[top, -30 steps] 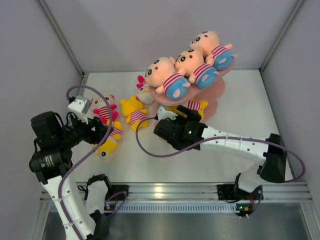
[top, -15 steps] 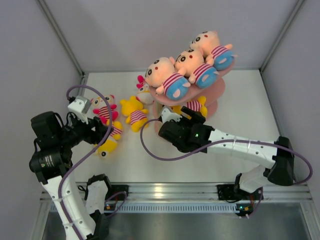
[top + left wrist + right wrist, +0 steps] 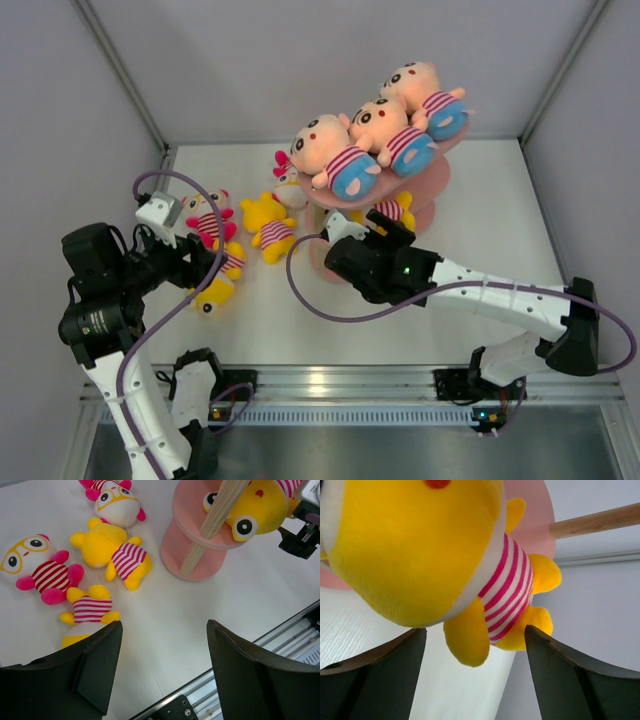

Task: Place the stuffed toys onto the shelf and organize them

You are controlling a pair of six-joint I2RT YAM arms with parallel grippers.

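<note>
Pink three-tier shelf stands a little right of centre on the bench. Its top tier holds three peach dolls in striped shirts and blue shorts, lying side by side. One yellow doll in a pink-white striped shirt seems to rest on the middle tier, just ahead of the right gripper, jaws released. Left gripper hovers over the bench, jaws spread. Left of the shelf lie two white-faced pink-limbed dolls and two yellow toys, close together.

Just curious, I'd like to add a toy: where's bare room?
Bare table lies along the near edge and right of the shelf. Its top is packed with three dolls; four toys crowd the table left of it.
</note>
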